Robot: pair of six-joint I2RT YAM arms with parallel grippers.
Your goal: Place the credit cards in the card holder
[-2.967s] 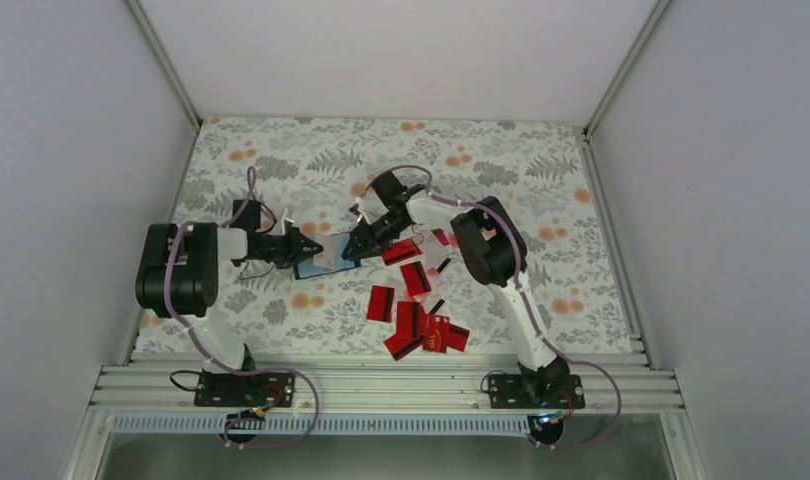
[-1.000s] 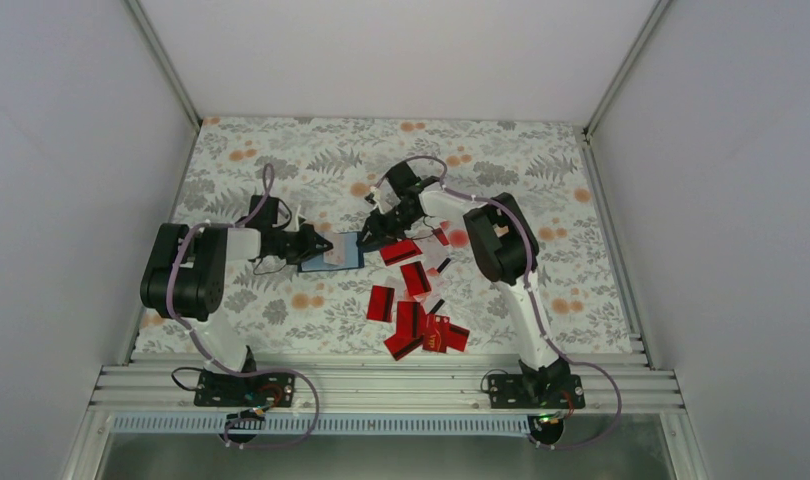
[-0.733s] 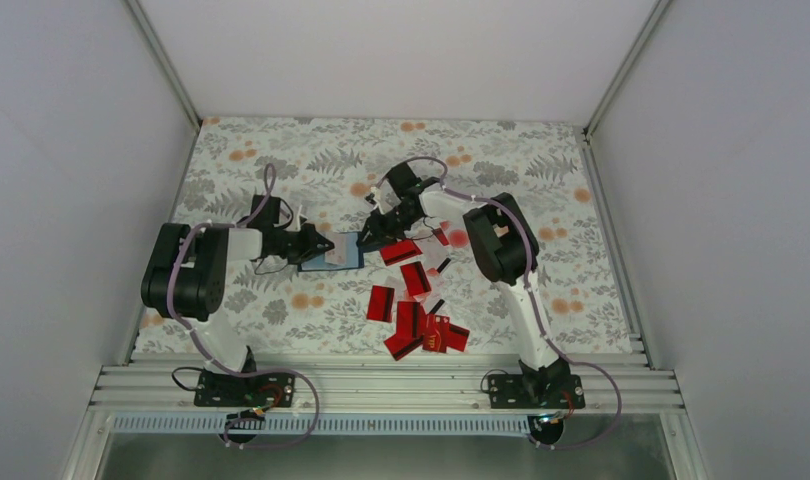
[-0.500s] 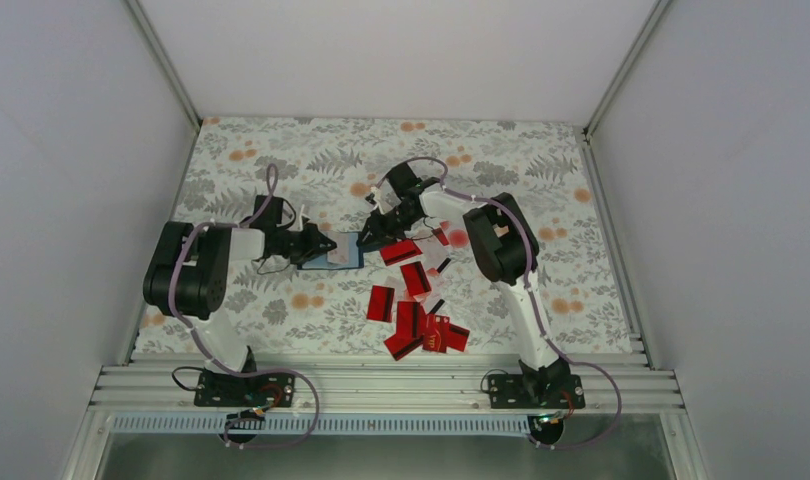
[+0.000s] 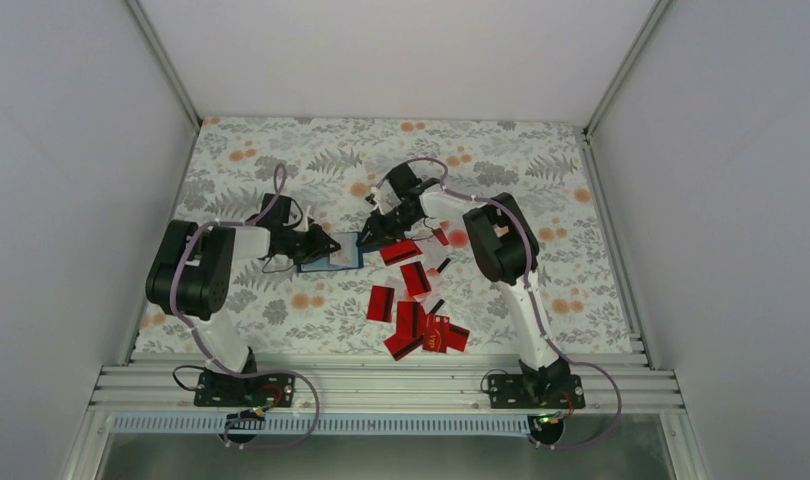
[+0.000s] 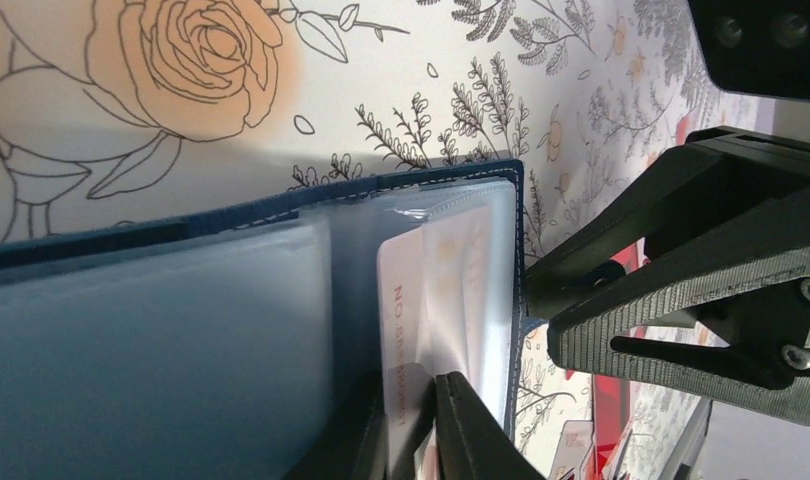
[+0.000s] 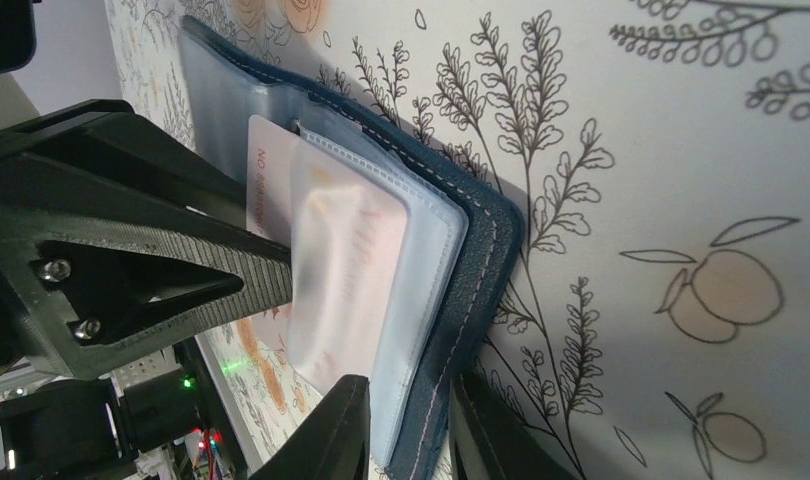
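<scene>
The top external camera sits high above and behind the arm bases, facing down and toward the far wall. From well off, it takes in the whole bench (image 5: 281,150), both arms and the side walls. The left wrist camera sits very near the bench, looking right across the open card holder (image 6: 411,185), with the left arm's fingers (image 6: 471,440) at its bottom edge. The right wrist camera is just as near and looks left over the same holder, with the right arm's fingers (image 7: 326,430) at its bottom edge. Both wrist views share the holder and the credit card (image 6: 406,300) in its clear sleeve. Each also sees the other arm's fingers.
</scene>
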